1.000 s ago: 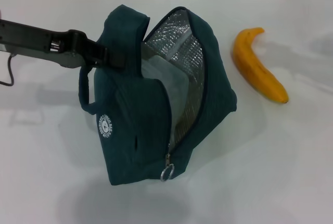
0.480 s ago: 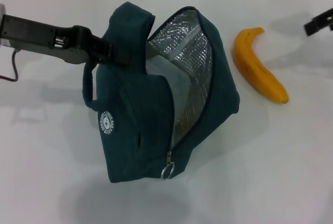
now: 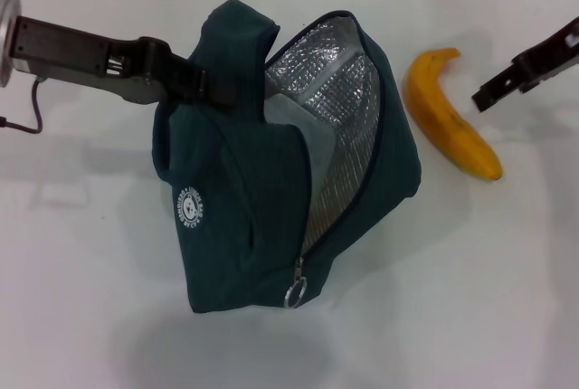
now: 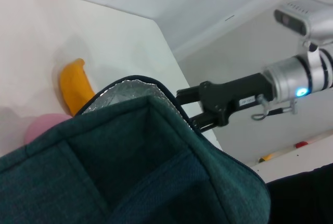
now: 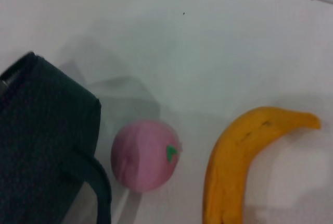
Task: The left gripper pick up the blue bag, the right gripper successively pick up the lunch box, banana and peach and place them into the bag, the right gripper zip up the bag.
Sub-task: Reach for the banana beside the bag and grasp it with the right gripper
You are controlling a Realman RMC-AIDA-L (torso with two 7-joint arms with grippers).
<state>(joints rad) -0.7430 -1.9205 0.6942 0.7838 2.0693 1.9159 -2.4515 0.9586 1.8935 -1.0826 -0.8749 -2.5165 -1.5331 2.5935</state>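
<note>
Left end effector (image 3: 213,90) clamps the blue bag (image 3: 244,217) mid-tabletop (image 3: 470,298) — bag unzipped.
Right end effector (image 3: 493,90), fingers parted, hovers just beside the banana (image 3: 448,118) — peach (image 5: 145,153) between bag and banana.

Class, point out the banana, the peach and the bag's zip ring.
banana (image 3: 450,118), head view, middle of its curved body
peach (image 5: 144,155), right wrist view, centre of the pink skin
zip ring (image 3: 295,296), head view, the metal loop
</note>
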